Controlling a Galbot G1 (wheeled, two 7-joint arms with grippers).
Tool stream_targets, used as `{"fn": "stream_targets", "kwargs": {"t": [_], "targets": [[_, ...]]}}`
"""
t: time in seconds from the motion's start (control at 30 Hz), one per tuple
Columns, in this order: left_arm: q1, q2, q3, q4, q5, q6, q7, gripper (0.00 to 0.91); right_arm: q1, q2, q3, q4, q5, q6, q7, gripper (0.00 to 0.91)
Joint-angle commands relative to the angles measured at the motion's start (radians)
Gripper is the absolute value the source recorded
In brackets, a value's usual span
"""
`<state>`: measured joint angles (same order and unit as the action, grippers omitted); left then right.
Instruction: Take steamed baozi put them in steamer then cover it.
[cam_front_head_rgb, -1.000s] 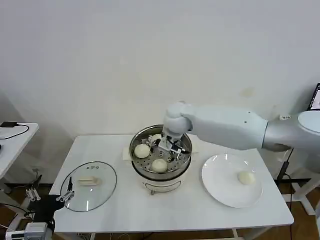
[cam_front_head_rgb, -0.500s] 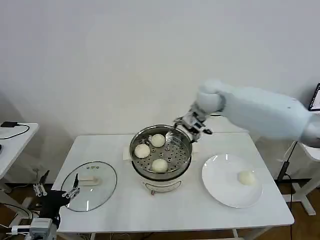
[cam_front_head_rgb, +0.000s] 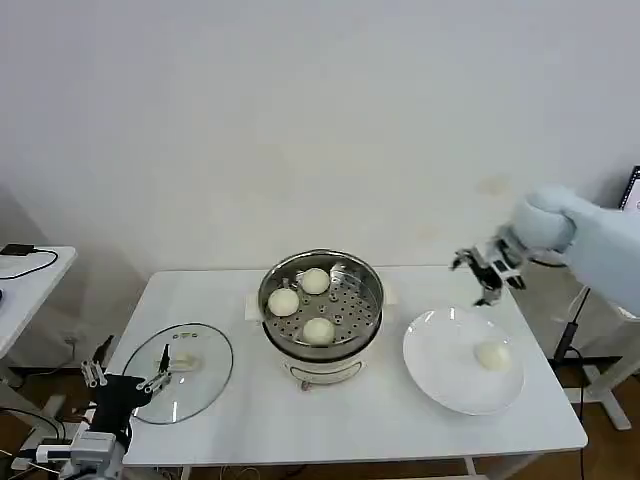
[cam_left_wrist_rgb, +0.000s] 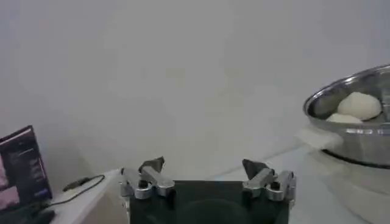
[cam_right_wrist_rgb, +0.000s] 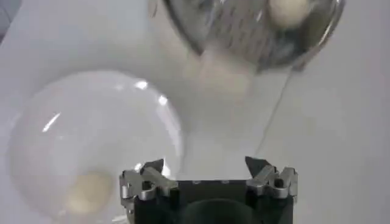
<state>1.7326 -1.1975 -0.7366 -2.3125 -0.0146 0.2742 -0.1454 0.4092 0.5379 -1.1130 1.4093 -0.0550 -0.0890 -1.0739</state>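
Third bun dropped off, right arm swinging back for the last one

A second ago the right gripper (cam_front_head_rgb: 484, 272) was down inside the steamer (cam_front_head_rgb: 321, 305); now it has pulled clear and hangs above the far edge of the plate (cam_front_head_rgb: 440, 375), jaws spread wide and empty. Three buns (cam_front_head_rgb: 316, 281) sit on the perforated tray in the steamer, and the fourth bun (cam_front_head_rgb: 491, 354) lies alone on the plate, so one more transfer is left before the glass lid (cam_front_head_rgb: 180, 372) goes on. That lid rests flat on the table (cam_front_head_rgb: 330, 415) at the robot's left, beside the left gripper (cam_front_head_rgb: 128, 373), which waits high above the table's edge, fingers apart, holding nothing
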Motion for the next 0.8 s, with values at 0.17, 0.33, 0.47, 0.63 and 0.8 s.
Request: {"fn": "stream_targets", "kwargs": {"t": [0.17,0.33,0.47,0.63,0.8], "targets": [[0.014,-0.006,0.002,-0.013,0.013,0.0,0.001,0.907,-0.334,-0.113,0.207,-0.025,-0.088,-0.053,0.011,0.907],[0.03,-0.011,-0.007,-0.023,0.016,-0.001,0.0,0.907,-0.433,-0.076,0.27,-0.081,-0.114,-0.077,0.008,0.907],[0.038,-0.012,-0.014,-0.026,0.017,0.0,-0.001,0.907,-0.468,-0.045,0.304,-0.131,-0.127,-0.077,0.005,0.907],[0.046,-0.015,-0.017,-0.024,0.019,-0.001,-0.001,0.907,-0.492,-0.022,0.326,-0.16,-0.13,-0.073,0.002,0.907],[0.05,-0.018,-0.015,-0.029,0.019,-0.001,-0.001,0.907,-0.509,0.016,0.354,-0.205,-0.138,-0.068,0.011,0.907]]}}
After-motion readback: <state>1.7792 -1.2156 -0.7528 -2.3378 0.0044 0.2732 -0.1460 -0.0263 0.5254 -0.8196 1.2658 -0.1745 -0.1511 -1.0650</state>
